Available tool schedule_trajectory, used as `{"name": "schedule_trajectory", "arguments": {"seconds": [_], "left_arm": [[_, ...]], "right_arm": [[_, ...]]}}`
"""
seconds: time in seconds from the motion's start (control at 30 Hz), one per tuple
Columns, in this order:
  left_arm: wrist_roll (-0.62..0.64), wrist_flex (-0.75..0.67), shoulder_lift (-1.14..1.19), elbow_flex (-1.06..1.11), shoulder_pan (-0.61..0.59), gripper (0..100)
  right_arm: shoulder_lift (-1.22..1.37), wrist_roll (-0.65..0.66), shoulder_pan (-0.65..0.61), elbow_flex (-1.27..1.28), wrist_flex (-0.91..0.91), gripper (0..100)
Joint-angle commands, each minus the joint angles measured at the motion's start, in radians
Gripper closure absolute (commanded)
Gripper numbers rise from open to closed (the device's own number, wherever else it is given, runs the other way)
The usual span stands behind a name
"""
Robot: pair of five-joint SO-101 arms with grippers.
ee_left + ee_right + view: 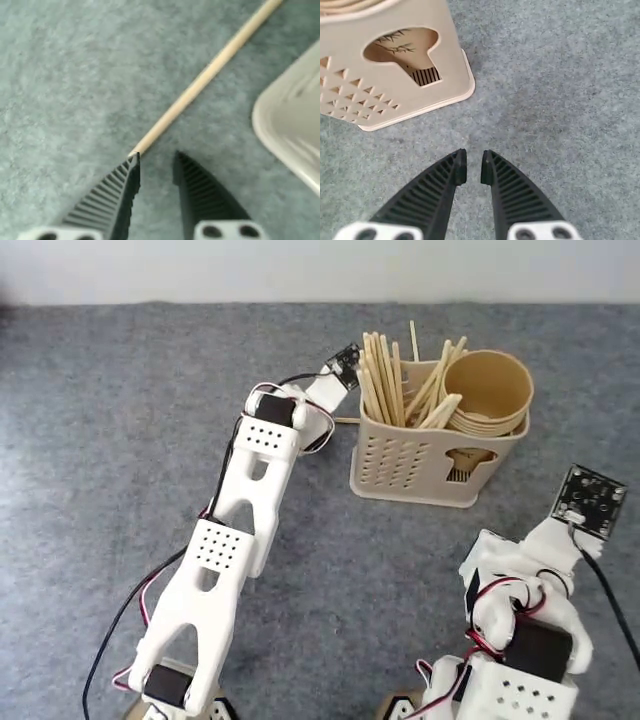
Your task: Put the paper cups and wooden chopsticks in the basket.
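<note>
I am looking down on a grey, carpet-like worktop with a pale wall standing behind it. The beige basket is standing upright toward the far side. It is holding a bundle of wooden chopsticks in its left part and a stack of paper cups in its right part.

One loose chopstick is lying flat on the worktop just beside the left wall of the basket. The left arm is extending to that place, and the left claw is hanging low over the near end of this chopstick. Its jaws are standing a little apart with bare worktop between them, so it is gripping nothing. The end of the chopstick is lying at the tip of one finger; I cannot tell if they are touching.

The right arm is sitting folded at the near side. The right claw is pointing down at the worktop near the front corner of the basket, with only a narrow gap between its jaws and nothing in it.

Through the cutout in the basket's front I am seeing a dark leaf drawing and a small block of thin stripes on a cup; more print than that I cannot make out.
</note>
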Motion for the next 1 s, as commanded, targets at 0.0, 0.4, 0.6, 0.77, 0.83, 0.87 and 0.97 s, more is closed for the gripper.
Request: {"name": "schedule_trajectory", "arguments": {"seconds": [0.0,0.4,0.6,0.77,0.83,0.87,0.97], "left_arm": [[-0.055,0.094,-0.009,-0.004,-0.003,93],[-0.049,0.114,-0.11,-0.004,-0.04,99],[0.147,0.015,-0.101,-0.002,-0.071,85],[0.374,-0.048,-0.104,-0.002,-0.103,68],[0.393,-0.089,-0.103,-0.002,-0.109,69],[0.404,-0.107,-0.101,-0.002,-0.11,70],[0.46,-0.147,-0.1,-0.002,-0.109,71]], "right_arm": [[-0.01,-0.009,0.008,-0.005,-0.015,93.5],[-0.01,-0.009,0.008,-0.005,-0.015,93.5],[-0.01,-0.009,0.007,-0.005,-0.015,93.5],[-0.01,-0.009,0.007,-0.005,-0.015,93.5],[-0.01,-0.009,0.007,-0.005,-0.015,93.5],[-0.01,-0.009,0.007,-0.005,-0.015,93.5],[-0.01,-0.009,0.007,-0.005,-0.015,93.5]]}}
